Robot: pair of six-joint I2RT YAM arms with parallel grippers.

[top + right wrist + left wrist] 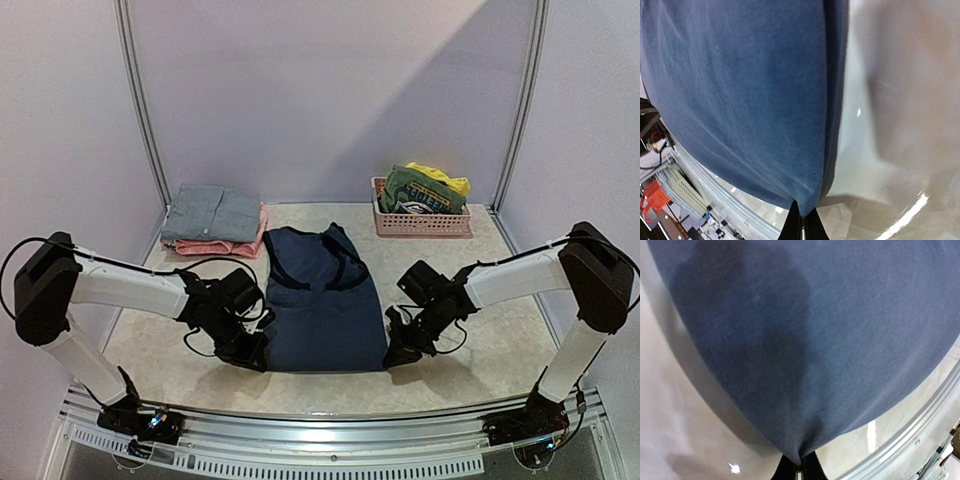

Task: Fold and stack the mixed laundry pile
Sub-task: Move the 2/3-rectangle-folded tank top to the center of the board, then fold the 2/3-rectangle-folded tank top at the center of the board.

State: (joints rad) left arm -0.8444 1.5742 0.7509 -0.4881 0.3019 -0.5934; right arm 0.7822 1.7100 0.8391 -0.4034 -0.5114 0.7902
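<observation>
A navy sleeveless top (325, 300) lies spread flat in the middle of the table, neck away from me. My left gripper (256, 357) is shut on its near left hem corner, and my right gripper (394, 354) is shut on the near right corner. In the left wrist view the navy cloth (815, 340) fills the frame and pinches into my gripper (800, 471). In the right wrist view the navy cloth (740, 100) likewise ends between my shut jaws (803, 225). Green and yellow garments (425, 188) sit in the basket.
A pink slatted basket (420, 222) stands at the back right. A folded grey shirt (212, 212) rests on a folded pink piece (215, 246) at the back left. A metal rail (330, 418) runs along the table's near edge.
</observation>
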